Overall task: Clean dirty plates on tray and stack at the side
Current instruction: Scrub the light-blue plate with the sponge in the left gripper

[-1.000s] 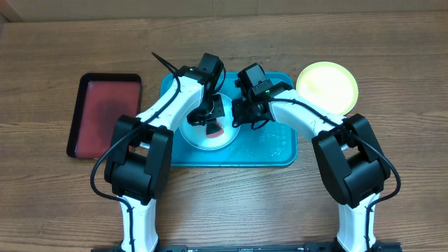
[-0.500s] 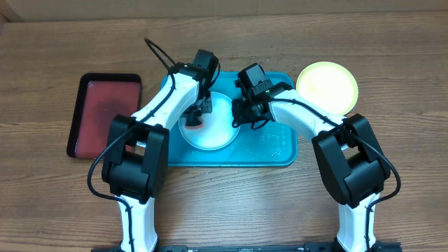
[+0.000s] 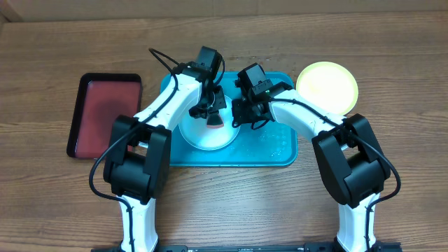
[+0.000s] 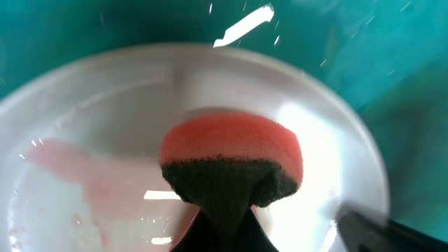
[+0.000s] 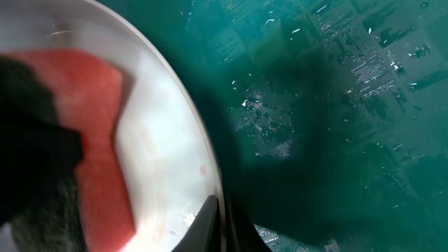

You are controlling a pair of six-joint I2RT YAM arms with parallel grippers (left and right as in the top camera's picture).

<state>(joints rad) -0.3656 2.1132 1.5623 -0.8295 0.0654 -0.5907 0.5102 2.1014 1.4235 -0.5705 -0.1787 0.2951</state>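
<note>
The left arm (image 3: pixel 164 105) and right arm (image 3: pixel 301 115) are covering much of the round white plastic plate (image 3: pixel 203 140) overhead, and the wrist views are cropping its rim. The red foam sponge with dark backing (image 4: pixel 231 157) is blurring in the right wrist view. The left gripper (image 4: pixel 213 220) pinching it is running off the left edge.

The tray (image 3: pixel 273 150) sits mid tabletop (image 3: pixel 63 203). A plate (image 3: pixel 203 138) lies in its left half, with a sponge (image 3: pixel 213 124) on it. A second plate (image 3: pixel 327 85) rests on the tabletop just beside the tray's far right corner. A smaller tray (image 3: pixel 105 115) lies apart, left.
</note>
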